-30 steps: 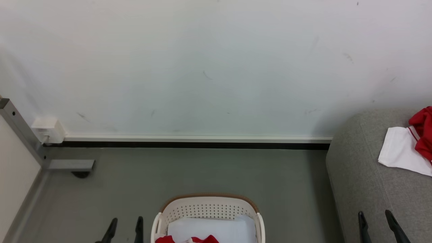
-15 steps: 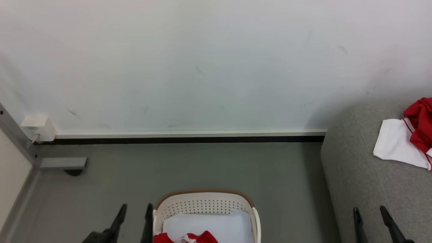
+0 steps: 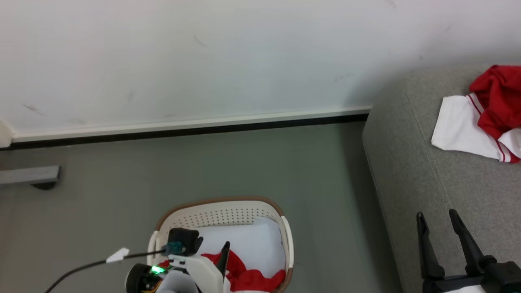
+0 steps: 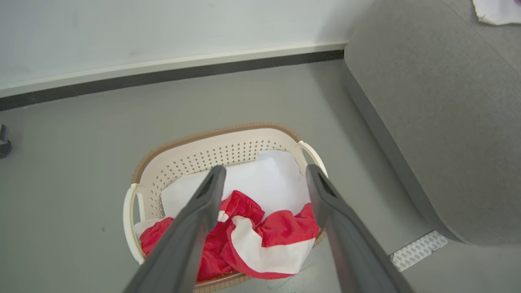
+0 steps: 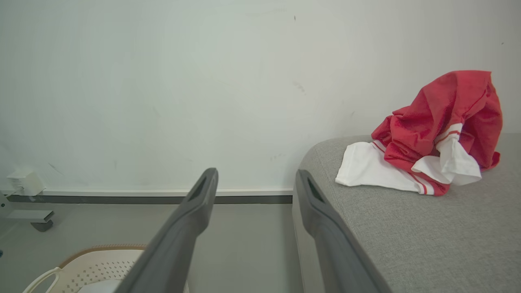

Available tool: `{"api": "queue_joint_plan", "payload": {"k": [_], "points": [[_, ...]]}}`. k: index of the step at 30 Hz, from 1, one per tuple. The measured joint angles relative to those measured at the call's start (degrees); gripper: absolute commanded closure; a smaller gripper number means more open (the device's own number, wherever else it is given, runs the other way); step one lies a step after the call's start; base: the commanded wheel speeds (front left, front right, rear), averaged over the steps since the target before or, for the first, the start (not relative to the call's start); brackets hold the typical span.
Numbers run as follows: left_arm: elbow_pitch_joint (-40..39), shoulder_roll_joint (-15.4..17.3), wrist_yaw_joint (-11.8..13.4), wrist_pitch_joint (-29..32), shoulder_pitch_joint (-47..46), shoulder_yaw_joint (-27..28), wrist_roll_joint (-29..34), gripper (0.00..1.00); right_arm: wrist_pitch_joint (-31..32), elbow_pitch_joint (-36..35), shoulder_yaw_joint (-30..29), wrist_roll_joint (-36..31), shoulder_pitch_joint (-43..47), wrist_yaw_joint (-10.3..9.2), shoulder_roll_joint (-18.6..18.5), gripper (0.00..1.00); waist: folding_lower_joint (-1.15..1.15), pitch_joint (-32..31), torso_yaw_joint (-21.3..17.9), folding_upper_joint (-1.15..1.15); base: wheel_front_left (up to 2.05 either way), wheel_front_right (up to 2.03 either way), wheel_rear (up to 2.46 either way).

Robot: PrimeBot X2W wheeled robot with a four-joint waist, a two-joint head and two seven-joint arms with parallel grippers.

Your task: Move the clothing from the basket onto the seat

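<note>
Two red-and-white jerseys in play, and they sit in different places: a crumpled jersey (image 4: 260, 234) lies in the basket (image 4: 228, 148), bunched at its near end on top of a flat white pad (image 4: 272, 179), while a heaped jersey (image 5: 443, 122) rests up on the seat (image 3: 403, 162), red folds piled over a white panel with thin stripe trim. Left gripper (image 4: 264, 169) hangs over the basket, its two dark fingers spread wide and framing the crumpled jersey, nothing pinched between them (whether a tip brushes the fabric, I cannot tell). Right gripper (image 3: 436, 214) hovers at the seat's edge, jaws likewise wide apart and empty, fingers pointing toward the wall (image 3: 203, 61), well apart from the heaped jersey on the cushion. Basket stands on the grey floor (image 3: 244, 162), near the seat's rounded corner, with a strip of floor between the two. Pale skirting (image 3: 183, 124) with a dark band under it runs along the foot of the wall behind both, and a green light (image 3: 156, 269) glows on the left arm.
</note>
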Motion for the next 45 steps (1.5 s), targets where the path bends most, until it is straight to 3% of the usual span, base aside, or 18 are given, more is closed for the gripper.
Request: {"api": "queue_joint_plan", "payload": {"k": [9,23,42,43,45], "points": [[15.85,-0.27,3.99,9.24,-9.66,-2.3,-2.23,0.0,0.0,-0.79,2.3,2.49,-4.94,0.0,-0.01,0.0,0.0,8.56,-5.31,0.0,0.0,0.0,0.0],[30.56,0.13,8.37,9.7,-17.98,-2.37,-2.93,0.0,-0.01,-1.64,3.19,4.21,-8.4,0.0,-0.01,0.0,0.0,17.91,-11.59,0.0,0.0,0.0,0.0],[37.67,2.78,8.57,10.21,-26.07,-4.19,-2.75,0.0,0.0,-3.2,4.12,6.78,-13.04,0.0,-0.02,0.0,0.0,28.71,-12.3,0.0,0.0,0.0,0.0],[37.85,2.92,8.56,10.31,-26.3,-4.36,-2.74,0.06,-0.01,-3.26,4.19,6.79,-13.31,0.0,-0.01,0.0,-0.01,29.29,-12.3,0.0,0.0,0.0,0.0],[38.11,3.09,8.47,10.34,-26.92,-4.77,-2.43,1.0,0.0,-3.37,4.22,6.83,-13.67,-0.01,-0.01,0.0,0.0,30.31,-12.27,0.0,0.0,0.0,0.0]]}}
